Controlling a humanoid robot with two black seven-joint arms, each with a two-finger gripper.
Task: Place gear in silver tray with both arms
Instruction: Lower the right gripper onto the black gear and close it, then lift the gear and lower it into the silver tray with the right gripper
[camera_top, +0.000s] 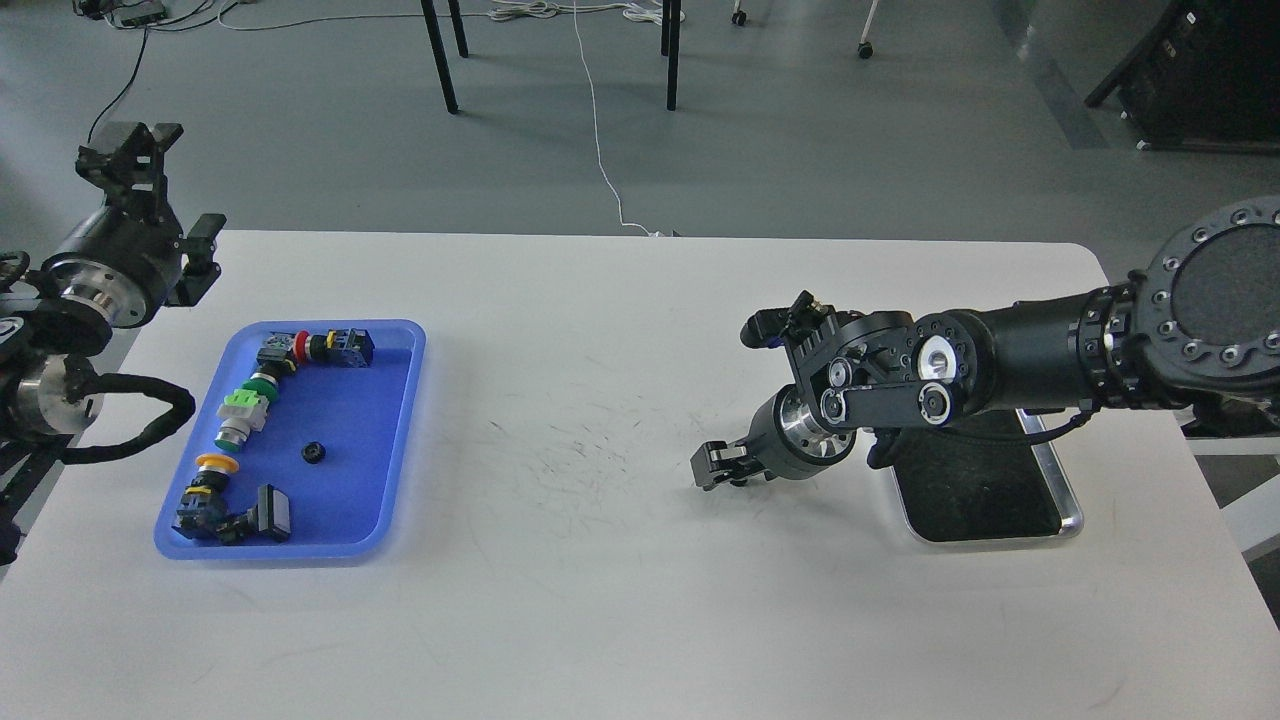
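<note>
Head view shows the job barely begun, as far as I can judge. The gear (314, 453), a small black ring, lies loose on the bare floor of the blue tray (400, 440) at the table's left side, near the middle of that tray and apart from the row of coloured push-button switches (245, 412) along its left edge. Nothing touches it.

The silver tray (1070, 510) sits well apart from it at the right side of the white table (600, 600), partly covered by the right arm. The part of its dark bottom that shows holds nothing.

The left gripper (130, 150) is raised off the table's left corner, above and behind the blue tray, well clear of the gear. It is dark and seen at an angle, but its jaws stand wide open. The right gripper (718, 465) hangs low over the bare table just left of the silver tray, pointing toward the blue tray. Its fingers have nothing between them, but it is small and dark, so I cannot tell for sure how they stand.

What is left seems to be everything: reaching the gear, picking it up, carrying or passing it across, and setting it in the silver tray.
</note>
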